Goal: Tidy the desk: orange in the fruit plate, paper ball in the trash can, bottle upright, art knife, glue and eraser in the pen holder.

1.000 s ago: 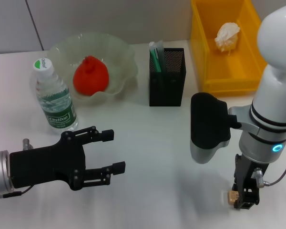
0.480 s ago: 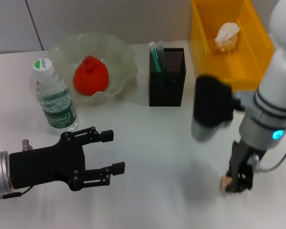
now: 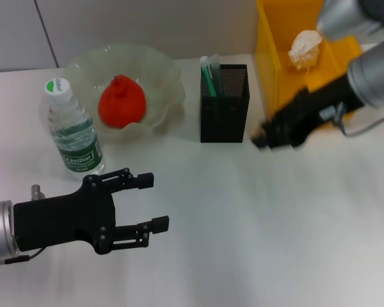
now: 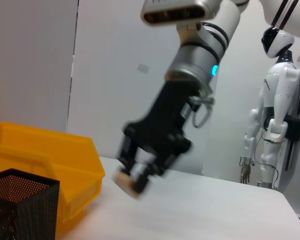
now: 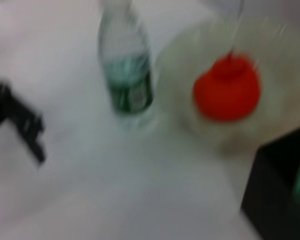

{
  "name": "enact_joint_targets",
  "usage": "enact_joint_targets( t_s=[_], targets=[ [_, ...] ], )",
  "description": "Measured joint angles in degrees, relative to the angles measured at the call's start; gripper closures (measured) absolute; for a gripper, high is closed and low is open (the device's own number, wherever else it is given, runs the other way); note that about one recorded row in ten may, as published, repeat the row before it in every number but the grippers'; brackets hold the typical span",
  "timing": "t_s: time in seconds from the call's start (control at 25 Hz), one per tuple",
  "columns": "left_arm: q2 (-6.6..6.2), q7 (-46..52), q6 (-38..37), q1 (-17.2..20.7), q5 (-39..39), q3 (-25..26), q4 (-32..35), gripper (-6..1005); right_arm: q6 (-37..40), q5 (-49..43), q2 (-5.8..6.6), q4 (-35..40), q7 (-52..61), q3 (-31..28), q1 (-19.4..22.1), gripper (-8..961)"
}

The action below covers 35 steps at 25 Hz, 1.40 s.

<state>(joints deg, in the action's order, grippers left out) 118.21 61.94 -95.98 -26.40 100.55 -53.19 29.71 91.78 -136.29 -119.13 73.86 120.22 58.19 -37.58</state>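
R gripper (image 4: 135, 177) is pinching the small tan eraser block (image 4: 124, 180) just beside the black mesh pen holder (image 3: 224, 102), prob. for dropping it in; L gripper (image 3: 137, 208) is hanging open, well apart.

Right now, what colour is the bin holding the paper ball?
Bright yellow; the trash can shows best in the head view.

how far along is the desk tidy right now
Done: orange in the fruit plate, paper ball in the trash can, bottle upright. In hand: the right gripper holds the eraser up beside the pen holder. Left: dropping it in. The left gripper hangs open over the table.
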Motion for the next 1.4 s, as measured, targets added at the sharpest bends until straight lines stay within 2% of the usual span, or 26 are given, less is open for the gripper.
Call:
enact_joint_targets(
  t_s=[0.16,0.2,0.32,0.6,0.8,1.0,1.4],
  targets=[
    [0.04,-0.12,0.01,-0.18,0.0,-0.12,0.0,201,-5.72,5.81,0.01,-2.29,-3.05,-2.18,1.82,680],
    [0.13,-0.16,0.2,-0.21,0.0,-0.23,0.0,201,-10.17,10.09,0.02,-4.44,-5.38,-3.14,3.07,679],
    [0.18,-0.26,0.51,-0.23,0.0,-0.37,0.0,201,-16.51,16.8,0.03,-8.74,-9.53,-4.36,4.22,677],
    [0.18,-1.31,0.37,-0.16,0.0,-0.42,-0.07,201,-24.49,24.75,0.04,-17.05,-16.7,-5.09,4.08,670],
    [0.26,-2.47,0.35,-0.19,0.0,-0.43,-0.47,201,-30.29,29.48,0.03,-25.81,-23.41,-4.75,1.78,666],
    [0.15,-2.41,0.17,-0.08,0.06,-0.42,-0.14,201,-32.23,30.89,0.01,-31.04,-25.63,-4.47,-0.12,661],
    [-0.06,-2.44,-0.39,0.16,-0.01,-0.22,0.18,201,-33.39,31.11,-0.09,-32.01,-26.09,-4.46,0.25,652]
  ],
)
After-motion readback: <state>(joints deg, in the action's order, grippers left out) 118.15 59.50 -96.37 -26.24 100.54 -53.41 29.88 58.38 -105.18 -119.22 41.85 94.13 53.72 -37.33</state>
